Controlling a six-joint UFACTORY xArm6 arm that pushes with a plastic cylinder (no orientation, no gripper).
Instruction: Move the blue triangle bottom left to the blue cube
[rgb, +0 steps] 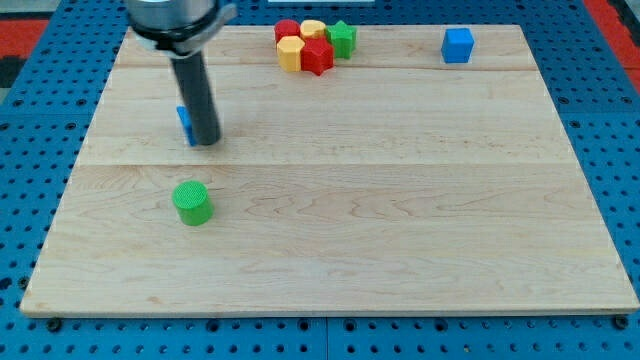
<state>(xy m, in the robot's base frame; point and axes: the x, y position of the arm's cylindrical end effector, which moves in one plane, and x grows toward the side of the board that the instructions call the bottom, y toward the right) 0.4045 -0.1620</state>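
Note:
The blue triangle (183, 122) lies at the view's upper left of the wooden board (330, 190); only a sliver shows, as my rod hides most of it. My tip (206, 142) rests on the board just at the triangle's right side, touching or almost touching it. The blue cube (458, 45) stands near the view's top right edge of the board, far from the tip and the triangle.
A green cylinder (192, 202) stands below the tip. At the view's top centre a tight cluster holds a red cylinder (288, 31), two yellow blocks (291, 53), a red star-like block (318, 56) and a green star (342, 38).

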